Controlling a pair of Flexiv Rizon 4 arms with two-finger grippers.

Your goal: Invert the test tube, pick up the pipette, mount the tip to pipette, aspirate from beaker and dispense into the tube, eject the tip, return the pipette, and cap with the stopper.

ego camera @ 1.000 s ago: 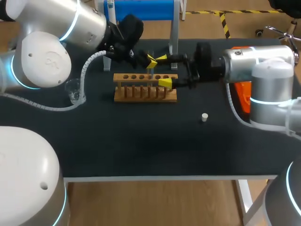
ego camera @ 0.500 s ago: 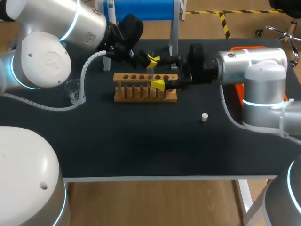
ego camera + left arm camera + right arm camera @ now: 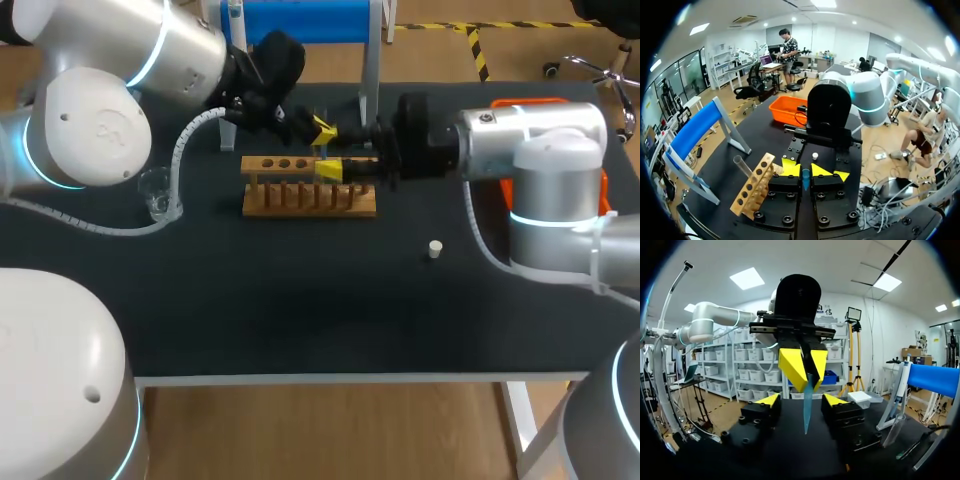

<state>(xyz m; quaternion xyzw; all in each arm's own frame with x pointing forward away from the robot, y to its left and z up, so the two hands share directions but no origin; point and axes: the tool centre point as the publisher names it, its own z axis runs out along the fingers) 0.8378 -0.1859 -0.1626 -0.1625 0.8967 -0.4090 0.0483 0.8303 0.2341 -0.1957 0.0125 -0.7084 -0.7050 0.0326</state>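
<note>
My left gripper (image 3: 320,128) is shut on a blue, pointed pipette tip (image 3: 322,149), held just above the wooden rack (image 3: 310,190). In the left wrist view the tip (image 3: 805,178) is pinched between the yellow fingertips (image 3: 790,167). My right gripper (image 3: 336,150) comes in from the right and faces it. In the right wrist view the tip (image 3: 807,407) hangs from my left gripper (image 3: 805,367) down between my right gripper (image 3: 802,400), whose fingers stand a little apart from it on both sides. A small white stopper (image 3: 435,248) lies on the table, to the right of the rack.
A glass beaker (image 3: 155,192) stands left of the rack, beside my left arm's cable. An orange tray (image 3: 517,205) sits behind my right arm. A blue stand (image 3: 300,18) is at the table's far edge. A tube (image 3: 742,166) leans in the rack.
My right gripper has moved left until its fingers flank the tip, and they have narrowed. My left gripper has kept still with the tip.
</note>
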